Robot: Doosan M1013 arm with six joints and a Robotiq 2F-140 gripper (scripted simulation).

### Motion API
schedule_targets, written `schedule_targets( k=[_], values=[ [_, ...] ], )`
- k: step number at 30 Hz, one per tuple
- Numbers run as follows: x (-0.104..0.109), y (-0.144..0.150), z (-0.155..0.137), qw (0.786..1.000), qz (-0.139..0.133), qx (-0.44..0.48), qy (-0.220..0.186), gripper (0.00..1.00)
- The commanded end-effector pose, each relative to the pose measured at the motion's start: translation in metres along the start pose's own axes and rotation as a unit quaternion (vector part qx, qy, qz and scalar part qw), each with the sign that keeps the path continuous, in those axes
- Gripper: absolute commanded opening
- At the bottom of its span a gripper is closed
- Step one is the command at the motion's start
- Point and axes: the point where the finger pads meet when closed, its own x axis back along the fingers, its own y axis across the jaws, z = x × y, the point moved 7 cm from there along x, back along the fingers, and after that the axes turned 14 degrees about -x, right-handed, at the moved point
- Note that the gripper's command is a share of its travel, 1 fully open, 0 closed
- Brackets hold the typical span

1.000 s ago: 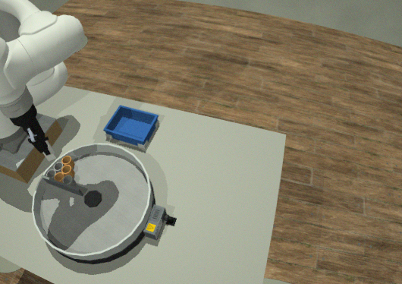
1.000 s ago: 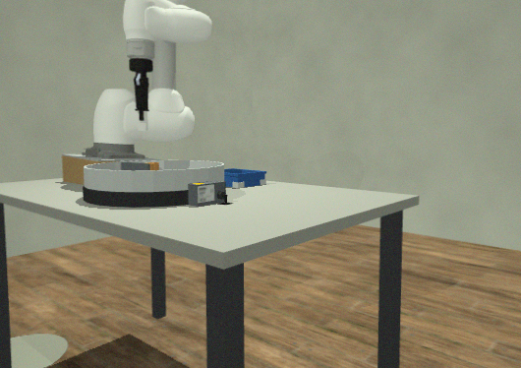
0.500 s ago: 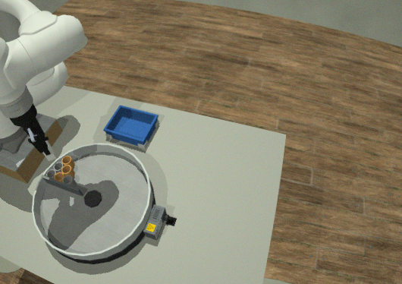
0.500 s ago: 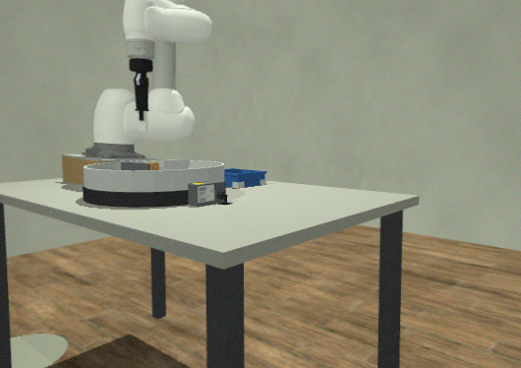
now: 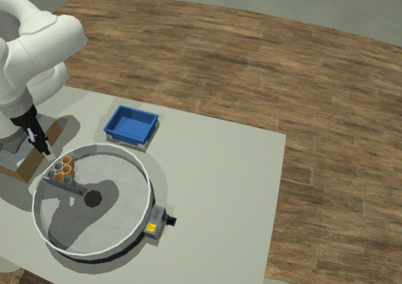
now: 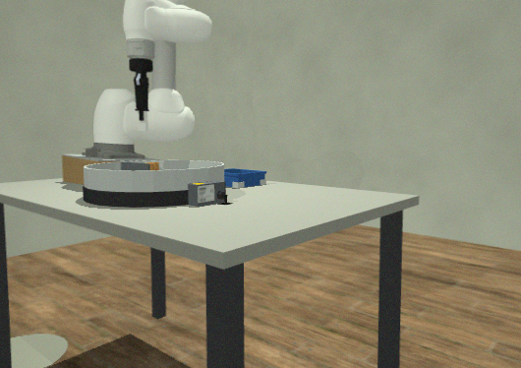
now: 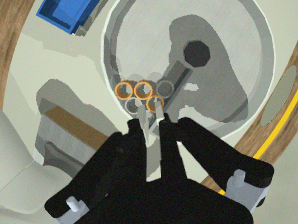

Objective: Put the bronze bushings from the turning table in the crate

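Observation:
Three bronze bushings (image 5: 71, 166) (image 7: 124, 98) and three steel bushings (image 5: 67, 183) (image 7: 165, 96) stand upright in a tight group on the turning table (image 5: 125, 225) (image 6: 147, 180) (image 7: 145, 35), against its dark bar. In the wrist view one steel bushing is hidden behind the fingers. In the exterior view the wall hides most of the group. The blue crate (image 5: 132, 127) (image 6: 248, 178) (image 7: 70, 14) stands behind the turning table and looks empty. My gripper (image 5: 51, 156) (image 6: 142, 125) (image 7: 151, 112) is partly open, with nothing between its fingers, above the turning table's rim beside the bushings.
The dark bar (image 5: 66, 185) (image 7: 177, 92) runs from the hub (image 5: 92, 198) (image 7: 196, 53) toward the wall of the turning table. A grey motor box (image 5: 155, 221) (image 6: 203, 194) is on the turning table's outer side. The arm's wooden-sided base (image 5: 32, 168) (image 6: 74, 169) stands close by.

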Motion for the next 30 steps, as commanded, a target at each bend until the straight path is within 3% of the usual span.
schedule_targets(
  k=[1,15,30],
  values=[
    [0.0,0.002,0.002,1.0,-0.001,-0.005,0.003,0.1],
    [-0.001,0.0,0.003,1.0,-0.001,0.016,0.003,0.1],
    [-0.019,-0.016,0.008,0.975,-0.002,0.221,0.003,0.1]
  ],
)
